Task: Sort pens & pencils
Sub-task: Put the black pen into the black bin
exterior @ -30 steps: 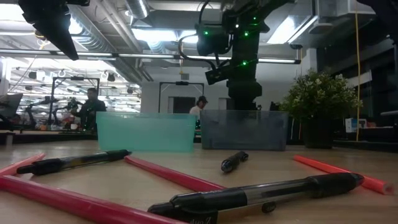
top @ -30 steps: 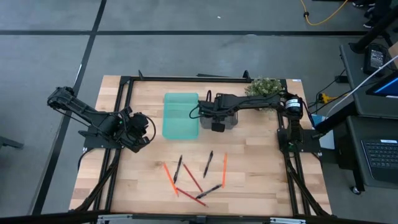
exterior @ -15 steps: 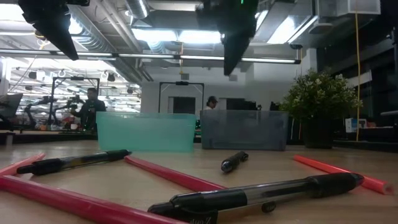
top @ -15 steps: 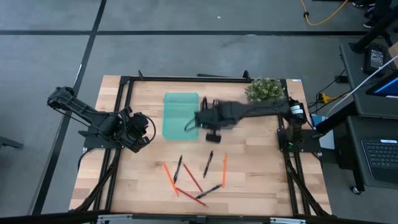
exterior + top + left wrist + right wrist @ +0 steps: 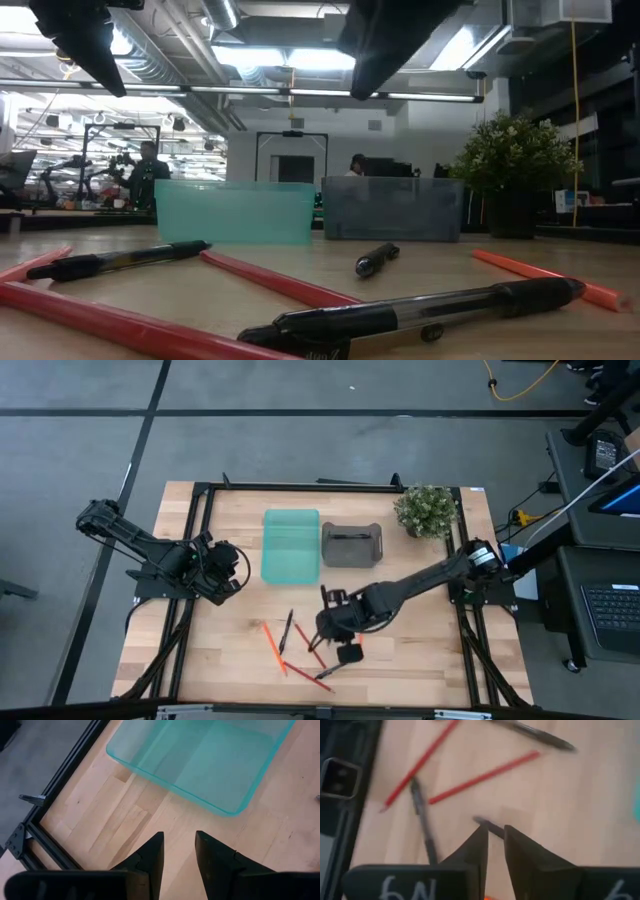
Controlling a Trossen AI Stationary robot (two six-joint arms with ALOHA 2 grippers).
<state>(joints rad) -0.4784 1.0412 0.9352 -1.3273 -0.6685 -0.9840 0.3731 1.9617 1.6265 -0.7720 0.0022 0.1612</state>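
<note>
Several pens [image 5: 288, 630] and pencils [image 5: 272, 645] crowd beneath the right gripper [image 5: 493, 837] (fingers nearly closed, empty); descending risks scattering them.

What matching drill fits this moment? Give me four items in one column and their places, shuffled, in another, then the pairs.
Items:
1. teal bin
2. grey bin
3. potted plant
4. right end effector

Places:
A. over the scattered pens and pencils
B. table's far right corner
C. between the teal bin and the plant
D. left of the grey bin, nearer the left arm

Pairs: 1-D, 2-C, 3-B, 4-A
</note>
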